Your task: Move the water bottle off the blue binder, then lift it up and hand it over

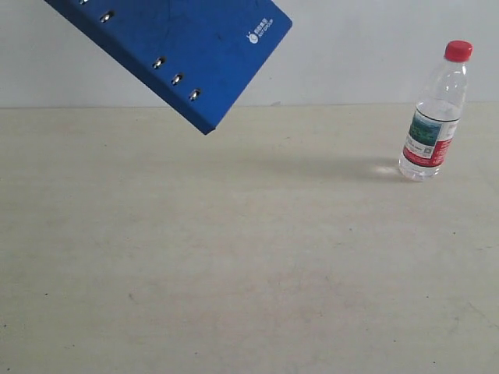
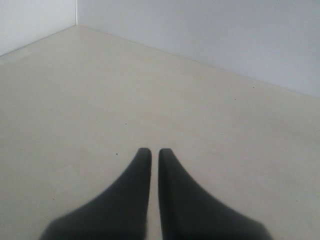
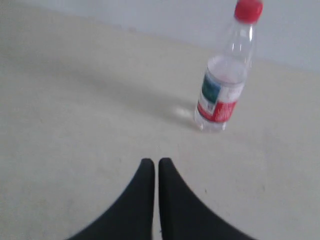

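The water bottle (image 1: 435, 117), clear with a red cap and a red, white and green label, stands upright on the table at the right. The blue binder (image 1: 179, 47) hangs tilted in the air at the upper left of the exterior view, its riveted spine edge facing down; what holds it is out of frame. The bottle (image 3: 224, 85) also shows in the right wrist view, some way ahead of my right gripper (image 3: 156, 162), which is shut and empty. My left gripper (image 2: 154, 152) is shut over bare table with nothing between its fingers. Neither gripper appears in the exterior view.
The beige table (image 1: 234, 257) meets a pale wall (image 1: 366, 47) at the back. A corner where two walls meet the table (image 2: 76, 25) shows in the left wrist view.
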Controlling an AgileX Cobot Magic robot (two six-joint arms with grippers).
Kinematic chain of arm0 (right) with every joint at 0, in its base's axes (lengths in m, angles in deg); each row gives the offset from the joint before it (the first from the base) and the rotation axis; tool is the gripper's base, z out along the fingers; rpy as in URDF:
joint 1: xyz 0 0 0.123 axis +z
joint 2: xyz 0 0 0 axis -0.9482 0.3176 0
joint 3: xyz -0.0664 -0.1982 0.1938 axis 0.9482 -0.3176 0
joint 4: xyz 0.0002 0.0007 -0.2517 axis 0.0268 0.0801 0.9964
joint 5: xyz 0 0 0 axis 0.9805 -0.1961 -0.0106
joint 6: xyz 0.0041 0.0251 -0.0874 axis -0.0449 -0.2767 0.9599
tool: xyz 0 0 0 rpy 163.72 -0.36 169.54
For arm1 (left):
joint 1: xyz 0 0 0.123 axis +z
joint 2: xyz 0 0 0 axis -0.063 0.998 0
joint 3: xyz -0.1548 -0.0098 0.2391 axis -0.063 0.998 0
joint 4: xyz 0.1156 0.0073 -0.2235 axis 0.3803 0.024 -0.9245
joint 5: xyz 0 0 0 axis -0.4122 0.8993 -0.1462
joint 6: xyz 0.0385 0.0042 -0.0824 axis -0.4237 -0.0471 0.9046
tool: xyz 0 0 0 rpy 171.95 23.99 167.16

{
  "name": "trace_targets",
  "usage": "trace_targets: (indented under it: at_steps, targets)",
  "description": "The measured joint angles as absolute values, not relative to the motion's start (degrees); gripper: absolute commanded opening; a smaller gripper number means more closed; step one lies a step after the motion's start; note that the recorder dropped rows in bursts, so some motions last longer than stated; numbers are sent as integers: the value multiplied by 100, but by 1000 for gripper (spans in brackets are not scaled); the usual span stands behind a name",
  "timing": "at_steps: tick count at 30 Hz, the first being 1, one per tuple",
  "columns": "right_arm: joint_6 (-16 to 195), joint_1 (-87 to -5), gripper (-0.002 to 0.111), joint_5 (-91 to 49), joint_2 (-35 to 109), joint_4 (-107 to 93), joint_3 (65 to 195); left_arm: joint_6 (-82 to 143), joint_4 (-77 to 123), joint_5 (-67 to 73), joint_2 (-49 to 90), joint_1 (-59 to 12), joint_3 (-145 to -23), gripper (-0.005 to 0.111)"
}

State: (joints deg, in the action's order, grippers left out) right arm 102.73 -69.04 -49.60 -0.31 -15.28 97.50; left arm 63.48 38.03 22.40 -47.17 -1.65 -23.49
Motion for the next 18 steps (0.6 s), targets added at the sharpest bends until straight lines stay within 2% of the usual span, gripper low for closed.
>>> trace_targets:
  at_steps: [7,14,17,18]
  targets:
    - [10733,-6904,0,-5071,-2173,-1978,10021,6348,3803,2240,-4717,-165,-2349,5]
    - [10352,-6904,0,-6849,-3213,-1904,10021,6348,3803,2240,-4717,-165,-2349,5]
    - [10344,-6904,0,-6707,-3188,-1766,9948,6348,3803,2240,-4717,-165,-2349,5]
    - [10344,-6904,0,-5998,-3157,-1716,9571,6348,3803,2240,-4717,-165,-2349,5]
